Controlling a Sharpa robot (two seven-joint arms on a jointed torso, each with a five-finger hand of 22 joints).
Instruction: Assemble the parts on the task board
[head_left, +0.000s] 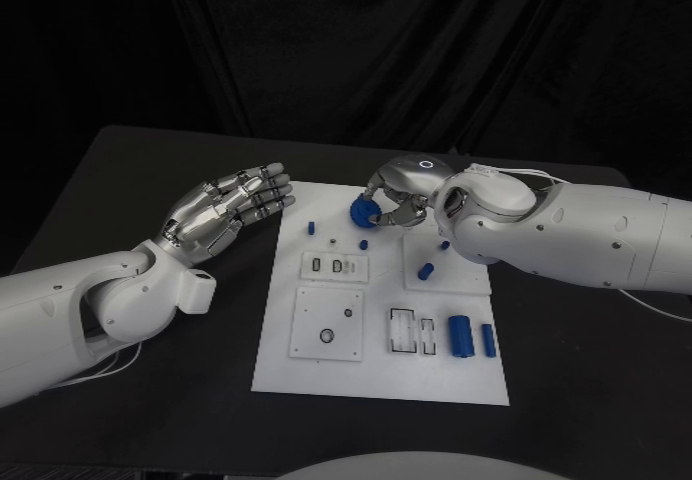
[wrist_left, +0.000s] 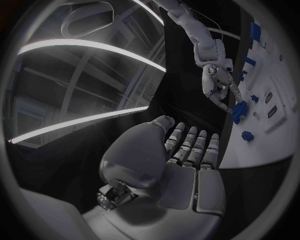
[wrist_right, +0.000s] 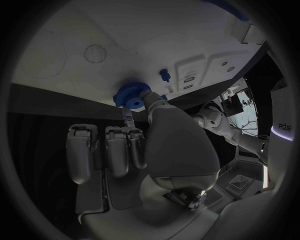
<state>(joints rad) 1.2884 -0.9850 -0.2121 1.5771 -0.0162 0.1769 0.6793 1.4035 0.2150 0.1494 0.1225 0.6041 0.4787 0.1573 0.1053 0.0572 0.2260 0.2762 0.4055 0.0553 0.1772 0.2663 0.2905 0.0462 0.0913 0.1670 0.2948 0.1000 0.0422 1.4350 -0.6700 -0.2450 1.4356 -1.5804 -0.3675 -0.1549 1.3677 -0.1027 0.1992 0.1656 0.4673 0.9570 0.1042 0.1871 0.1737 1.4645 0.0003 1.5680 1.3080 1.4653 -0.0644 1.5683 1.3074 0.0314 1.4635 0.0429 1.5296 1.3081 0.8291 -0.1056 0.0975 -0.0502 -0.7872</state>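
Fingers (wrist_right: 128, 120) of the right hand (head_left: 398, 196): pinched on a round blue toothed gear part (head_left: 365, 209), held over the far edge of the flat white rectangular task board (head_left: 289, 372). Left hand (head_left: 228, 210): raised beside the board's left edge, palm sideways, fingers straight and close together, holding nothing. On the board: small blue peg (head_left: 310, 228) near the far left corner; short blue cylinder (head_left: 426, 271) right of centre; two long blue blocks (head_left: 460, 336) lying side by side near the right edge. Black table (head_left: 159, 160): bears the board.
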